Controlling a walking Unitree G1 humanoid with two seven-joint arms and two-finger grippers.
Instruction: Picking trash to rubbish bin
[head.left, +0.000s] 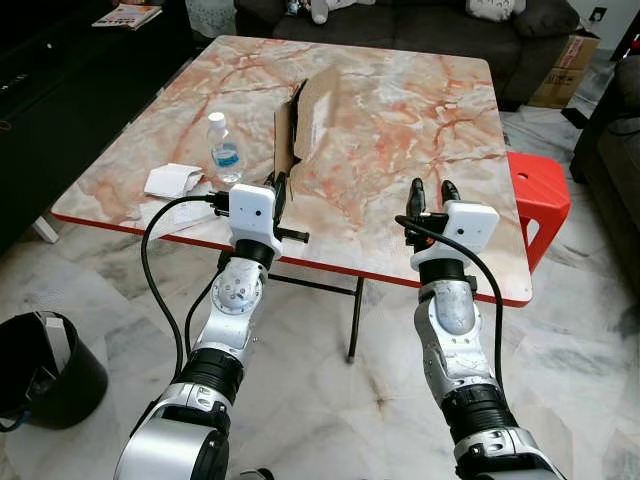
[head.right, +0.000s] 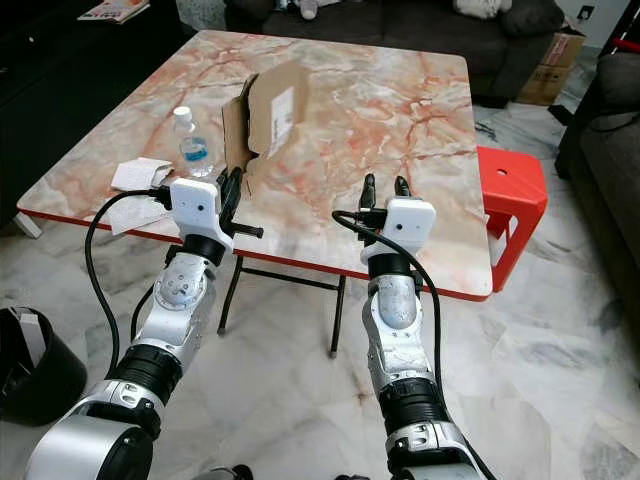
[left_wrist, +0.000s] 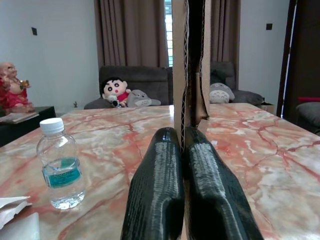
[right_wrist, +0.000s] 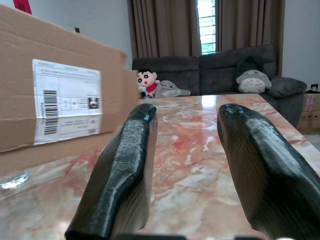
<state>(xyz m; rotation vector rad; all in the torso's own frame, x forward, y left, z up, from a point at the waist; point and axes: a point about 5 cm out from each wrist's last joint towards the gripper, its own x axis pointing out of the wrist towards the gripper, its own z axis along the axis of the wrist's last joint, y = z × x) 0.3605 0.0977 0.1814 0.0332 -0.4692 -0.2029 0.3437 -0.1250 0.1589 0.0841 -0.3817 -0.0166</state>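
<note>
A marble table (head.left: 400, 110) with a red edge has a flattened cardboard box (head.left: 305, 120) held up above it near the middle. On the floor to the robot's left sits a black bin (head.left: 45, 370). The left gripper (head.left: 278, 192) has its fingers pressed together on the cardboard's near edge; the right gripper (head.left: 432, 192) hovers over the table's near edge, fingers spread and empty. A water bottle (head.left: 223, 150) stands beside crumpled tissue (head.left: 172, 181).
</note>
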